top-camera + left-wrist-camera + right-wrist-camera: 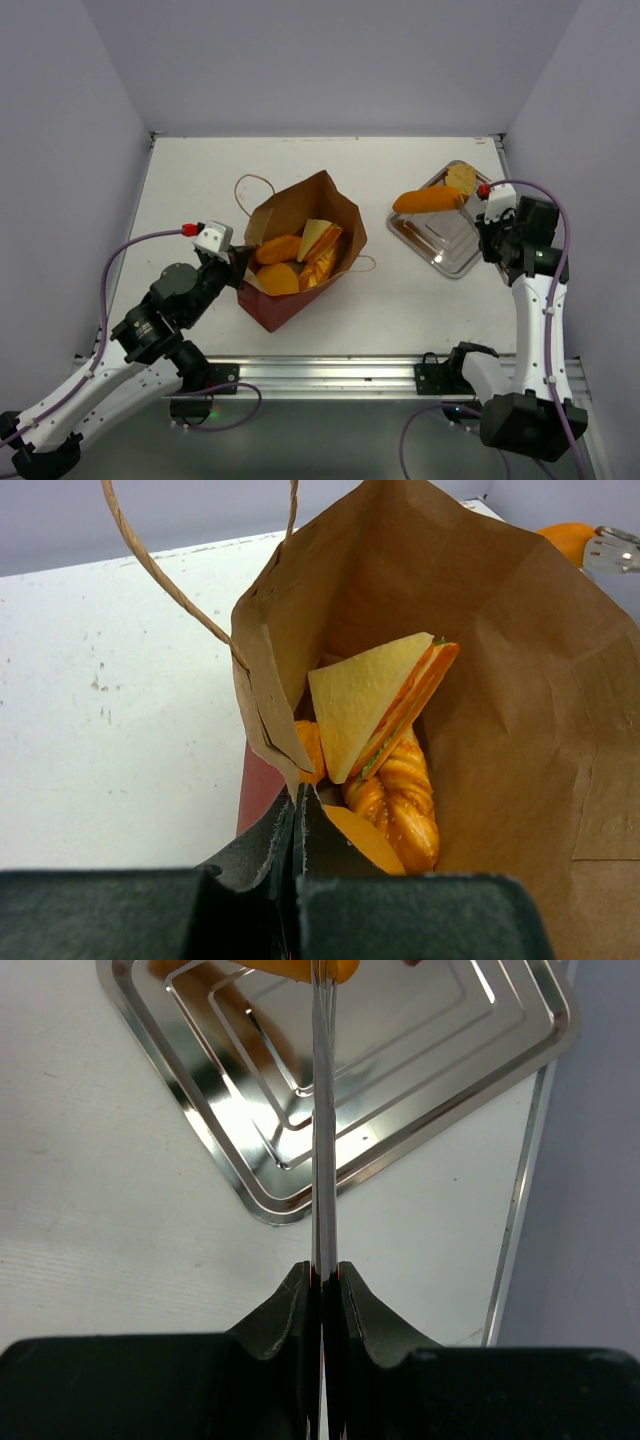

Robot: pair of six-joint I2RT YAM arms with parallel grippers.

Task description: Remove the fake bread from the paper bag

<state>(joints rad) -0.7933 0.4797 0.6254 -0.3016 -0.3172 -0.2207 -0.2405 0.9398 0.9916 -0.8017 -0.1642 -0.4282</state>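
Left gripper (240,268): clenched on paper bag (300,300) rim, mid-counter.
Right gripper (322,1270): clamped tongs (322,1110) holding roll (428,200) over tray (455,262), right edge.
Bread (278,278): judged light, rigid, slick; pinch near one end.

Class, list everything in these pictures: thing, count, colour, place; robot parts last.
paper bag: one, red and brown, table centre.
sandwich wedge: one, yellow, in bag.
twisted bread: one, orange, in bag.
rolls: two, orange, in bag.
tray: one, silver, right of bag.
round bread: one, tan, tray's far corner.
long bread: one, orange, above tray.
metal tool: one, silver, in right pincer.
left pincer: one, black, shut on bag rim.
right pincer: one, black, shut on tool.
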